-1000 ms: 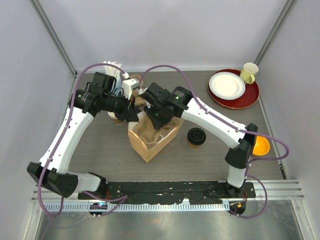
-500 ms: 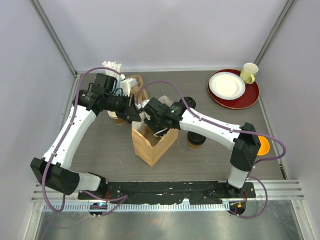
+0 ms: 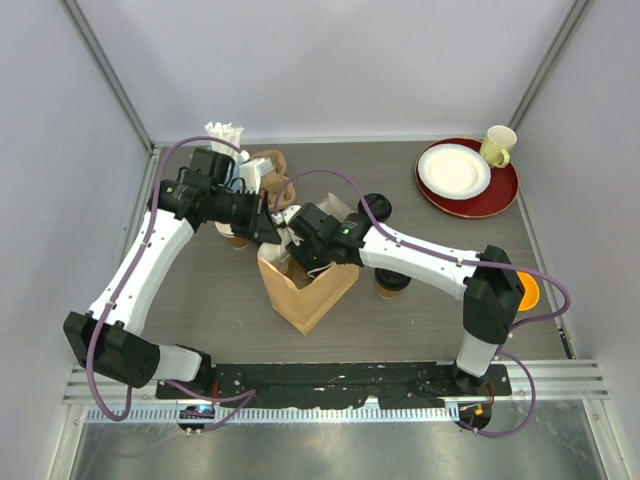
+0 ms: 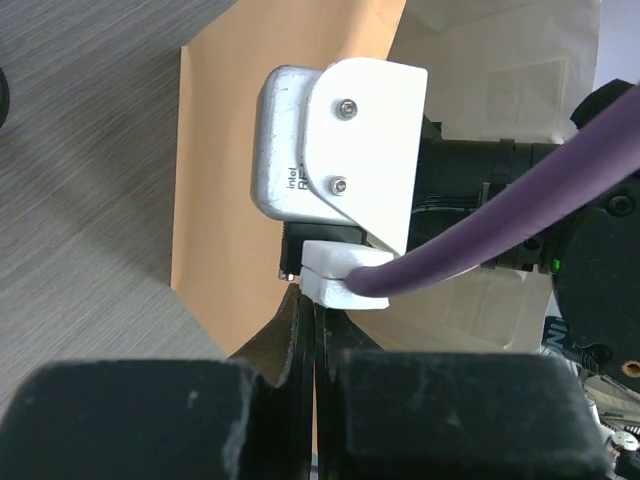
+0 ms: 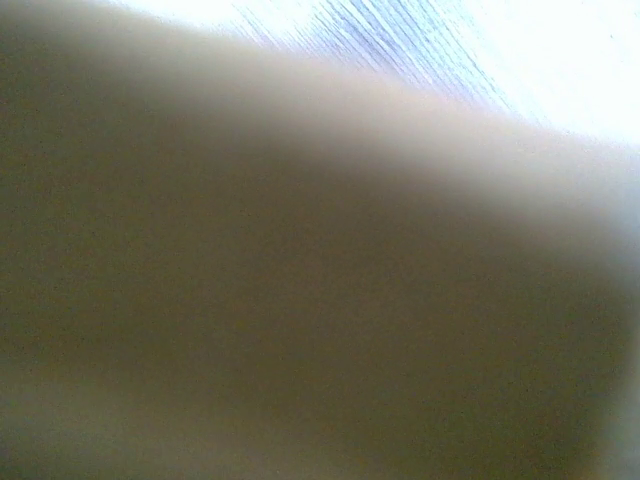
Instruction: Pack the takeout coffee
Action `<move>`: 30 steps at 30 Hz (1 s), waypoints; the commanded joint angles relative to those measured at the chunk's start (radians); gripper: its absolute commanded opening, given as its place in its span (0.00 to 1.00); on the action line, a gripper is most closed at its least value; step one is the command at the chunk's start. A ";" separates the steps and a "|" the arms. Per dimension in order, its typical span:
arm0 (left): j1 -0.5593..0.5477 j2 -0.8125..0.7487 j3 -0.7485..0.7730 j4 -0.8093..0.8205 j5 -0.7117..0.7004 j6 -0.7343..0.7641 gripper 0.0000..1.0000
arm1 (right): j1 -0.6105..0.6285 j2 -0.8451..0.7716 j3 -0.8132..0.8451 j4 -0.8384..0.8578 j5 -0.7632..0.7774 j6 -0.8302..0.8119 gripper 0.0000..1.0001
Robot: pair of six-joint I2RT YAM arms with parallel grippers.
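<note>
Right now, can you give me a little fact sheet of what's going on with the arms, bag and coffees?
Left hand: shut, pinching the rim of the paper bag
Right hand: down inside the bag's open top; fingers hidden
Coffee cups: three, all on the table outside the bag, two with black lids to its right, one to its left under the left arm
Far right corner: yellow mug and white plate on a red tray

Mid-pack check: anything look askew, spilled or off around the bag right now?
No spill or damage shows. The paper bag sits turned at an angle to the table edge, its rim pinched by the left gripper, the right arm reaching into its mouth. The right wrist view is only a brown blur.
</note>
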 commanded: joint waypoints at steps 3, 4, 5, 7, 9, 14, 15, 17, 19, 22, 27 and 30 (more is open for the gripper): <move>0.002 -0.065 0.002 0.078 0.017 0.028 0.00 | 0.009 0.034 -0.019 -0.098 -0.033 0.001 0.52; 0.002 -0.070 0.001 0.078 0.017 0.032 0.00 | 0.007 0.031 -0.013 -0.109 -0.035 -0.002 0.57; 0.002 -0.073 -0.001 0.079 0.019 0.035 0.00 | 0.009 0.027 -0.004 -0.127 -0.042 -0.009 0.60; 0.002 -0.081 -0.002 0.075 0.019 0.049 0.00 | 0.013 0.021 0.037 -0.141 -0.045 -0.013 0.66; 0.002 -0.084 -0.002 0.068 0.016 0.060 0.00 | 0.018 0.018 0.093 -0.157 -0.042 -0.017 0.70; 0.000 -0.095 0.007 0.045 -0.006 0.110 0.00 | 0.022 0.030 0.227 -0.192 -0.045 -0.003 0.86; -0.004 -0.095 0.010 0.035 -0.011 0.118 0.00 | 0.025 0.032 0.244 -0.200 -0.048 -0.002 0.86; -0.010 -0.104 0.012 0.025 -0.018 0.136 0.00 | 0.032 0.035 0.289 -0.227 -0.050 0.001 0.87; -0.020 -0.110 0.002 0.016 -0.027 0.153 0.00 | 0.035 0.034 0.310 -0.243 -0.056 0.003 0.88; -0.023 -0.124 -0.010 0.006 -0.037 0.167 0.00 | 0.035 0.011 0.332 -0.263 -0.059 0.010 0.88; -0.032 -0.142 -0.001 -0.017 -0.043 0.219 0.00 | 0.036 -0.037 0.332 -0.260 -0.064 0.015 0.89; -0.042 -0.156 -0.011 -0.025 -0.044 0.232 0.00 | 0.036 -0.055 0.341 -0.241 -0.107 0.027 0.89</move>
